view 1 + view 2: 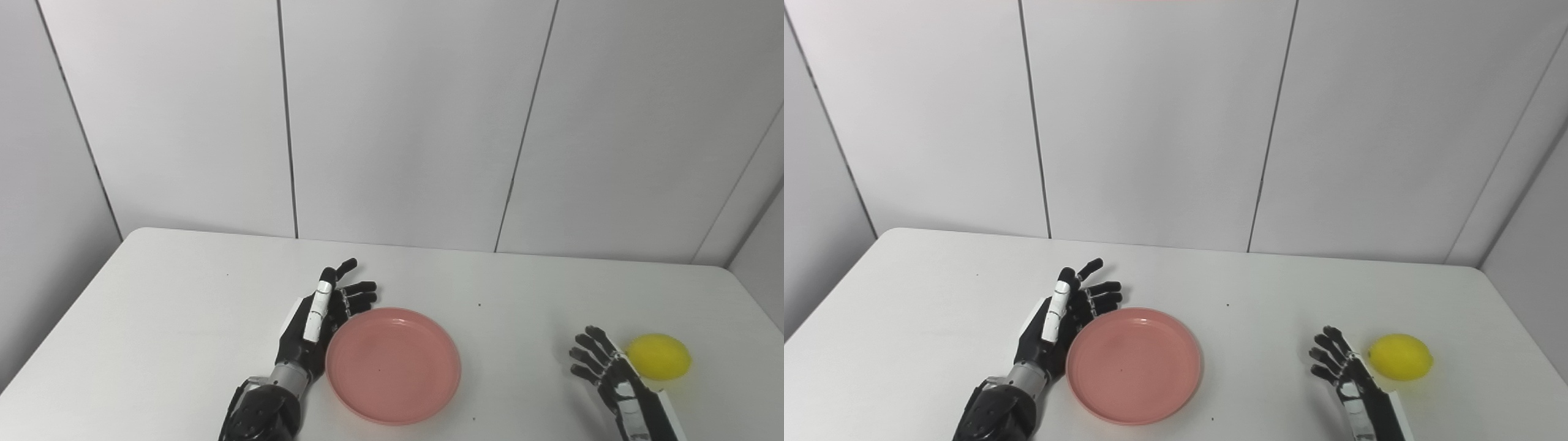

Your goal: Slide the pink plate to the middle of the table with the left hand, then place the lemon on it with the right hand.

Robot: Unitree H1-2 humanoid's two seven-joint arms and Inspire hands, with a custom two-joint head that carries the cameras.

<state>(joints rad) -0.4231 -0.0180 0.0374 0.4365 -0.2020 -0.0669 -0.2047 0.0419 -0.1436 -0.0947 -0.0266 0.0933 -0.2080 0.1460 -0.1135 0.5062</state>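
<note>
The pink plate lies empty on the white table near the front, about mid-width. My left hand is open, on its edge with fingers spread, right against the plate's left rim. The yellow lemon rests on the table at the right. My right hand is open with fingers apart, just left of the lemon and close to it, holding nothing. The plate, the left hand, the lemon and the right hand also show in the right eye view.
The white table runs back to a grey panelled wall. Its right edge lies a short way past the lemon. Nothing else stands on it.
</note>
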